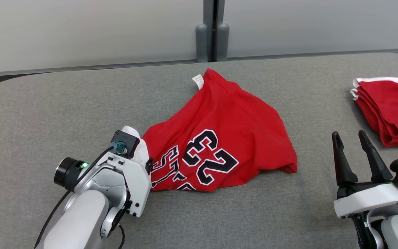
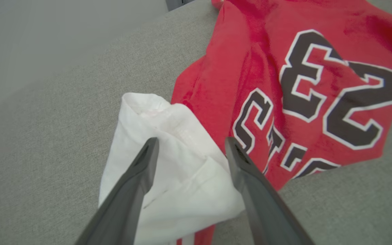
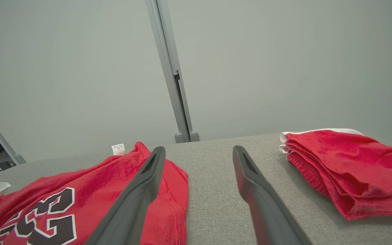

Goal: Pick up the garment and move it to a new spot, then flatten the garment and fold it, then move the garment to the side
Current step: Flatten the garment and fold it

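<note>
Your garment (image 1: 219, 138) lay crumpled on the middle of the worktop (image 1: 47, 114). Its long axis ran from the white sleeve (image 2: 182, 170) at its near-left end to the red corner at its right end. Your left jaws stood apart over that sleeve and held nothing; this arm was the nearer one. Your right jaws, also apart and empty, waited well to the garment's right. A folded red pile (image 1: 389, 107) lay farther right of the garment.

Crumpled red garment (image 1: 233, 131), 23 showing, lies on grey table (image 1: 47, 103).
</note>
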### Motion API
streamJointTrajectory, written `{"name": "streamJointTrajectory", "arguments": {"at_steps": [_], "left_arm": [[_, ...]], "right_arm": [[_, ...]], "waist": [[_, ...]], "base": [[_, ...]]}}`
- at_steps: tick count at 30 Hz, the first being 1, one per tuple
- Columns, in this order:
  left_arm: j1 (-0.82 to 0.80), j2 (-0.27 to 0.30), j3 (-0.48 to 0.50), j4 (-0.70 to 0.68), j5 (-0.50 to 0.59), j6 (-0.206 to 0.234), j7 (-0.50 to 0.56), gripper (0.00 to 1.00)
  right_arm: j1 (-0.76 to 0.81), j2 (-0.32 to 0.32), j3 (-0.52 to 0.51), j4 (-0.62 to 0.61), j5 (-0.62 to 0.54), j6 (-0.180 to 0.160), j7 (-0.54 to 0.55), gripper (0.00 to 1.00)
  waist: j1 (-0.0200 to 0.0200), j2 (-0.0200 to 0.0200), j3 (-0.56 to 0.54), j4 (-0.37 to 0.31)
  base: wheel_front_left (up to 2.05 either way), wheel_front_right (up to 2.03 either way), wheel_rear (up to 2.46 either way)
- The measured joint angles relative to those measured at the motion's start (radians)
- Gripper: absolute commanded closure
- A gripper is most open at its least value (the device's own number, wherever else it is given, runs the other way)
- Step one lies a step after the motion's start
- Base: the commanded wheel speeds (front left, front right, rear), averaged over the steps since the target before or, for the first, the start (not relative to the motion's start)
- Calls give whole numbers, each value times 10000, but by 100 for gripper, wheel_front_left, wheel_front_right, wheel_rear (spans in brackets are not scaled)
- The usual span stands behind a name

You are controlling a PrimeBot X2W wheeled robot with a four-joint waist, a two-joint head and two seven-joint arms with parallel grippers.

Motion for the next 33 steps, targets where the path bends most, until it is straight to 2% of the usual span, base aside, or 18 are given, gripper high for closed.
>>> {"name": "streamJointTrajectory", "arguments": {"at_steps": [5,6,7,9,11,16,23,33], "left_arm": [[-86,90,-48,303,234,332,316,2],[-88,130,-63,293,274,391,355,16],[-88,144,-73,257,295,466,353,51],[-87,163,-109,146,362,535,384,71],[-66,245,-146,96,362,560,428,100],[183,364,-153,-69,334,612,466,100],[663,426,94,-1074,-65,713,17,100],[2503,1513,936,-3118,-255,1256,-1116,100]], "right_arm": [[-81,33,-12,59,13,0,-52,0],[-82,35,-27,67,13,0,-81,0],[-82,35,-52,77,13,0,-82,0],[-81,36,-107,100,13,0,-84,0],[-80,35,-182,148,13,0,-92,0],[-71,65,-180,194,10,0,-96,0],[175,42,-244,263,-2,0,-113,0],[393,-96,-408,232,-2,0,-123,0]], "waist": [[0,0,259,-212],[0,0,293,-223],[0,0,312,-222],[0,0,312,-185],[0,0,281,-119],[0,0,81,58],[-1,0,-283,470],[0,0,-624,1443]], "base": [[0,0,0],[0,0,0],[0,0,0],[0,0,0],[0,0,0],[0,0,0],[0,0,0],[0,0,0]]}}
